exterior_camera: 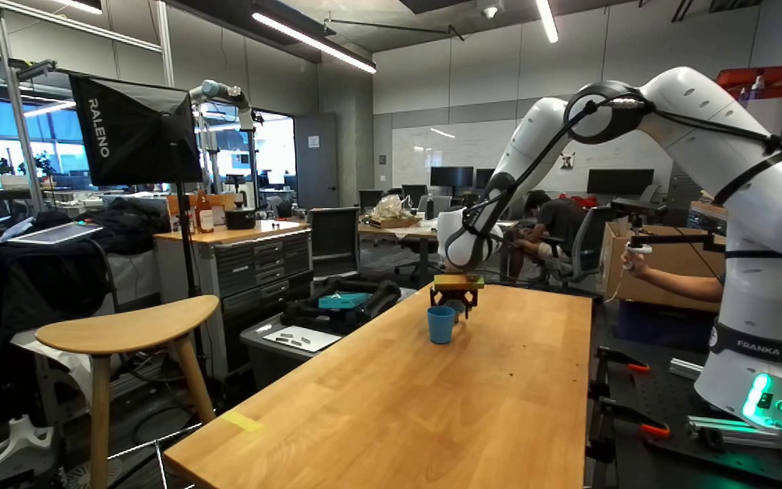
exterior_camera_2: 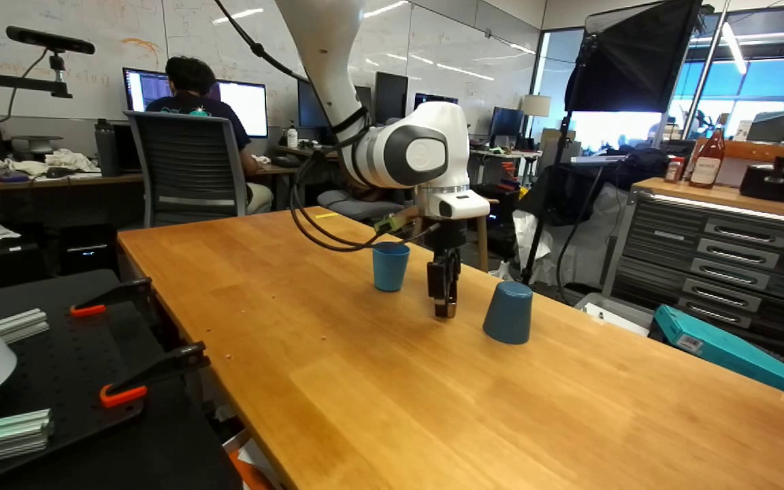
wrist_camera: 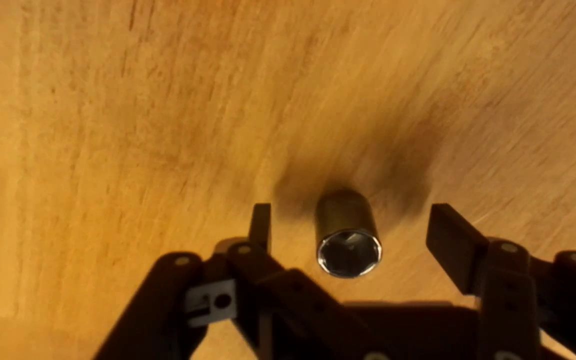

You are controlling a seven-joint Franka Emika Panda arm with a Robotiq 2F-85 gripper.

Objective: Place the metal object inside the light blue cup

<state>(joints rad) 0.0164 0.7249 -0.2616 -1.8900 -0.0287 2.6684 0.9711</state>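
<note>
The metal object (wrist_camera: 345,215) is a shiny hollow cylinder standing upright on the table in the wrist view. My gripper (wrist_camera: 350,225) is open around it, a finger on each side with gaps, nearer on the left. In the exterior views the gripper (exterior_camera: 452,307) (exterior_camera_2: 444,307) points down close to the table; the metal object cannot be made out clearly there. The light blue cup (exterior_camera: 440,326) stands upright, open end up, beside the gripper; it also shows in an exterior view (exterior_camera_2: 390,269). It is out of the wrist view.
A darker blue cup (exterior_camera_2: 508,314) stands upside down on the gripper's other side; it is partly hidden behind the light blue cup in an exterior view (exterior_camera: 458,309). The wooden table (exterior_camera: 472,414) has a black board with clamps (exterior_camera_2: 154,374) beside it. Cables hang from the wrist.
</note>
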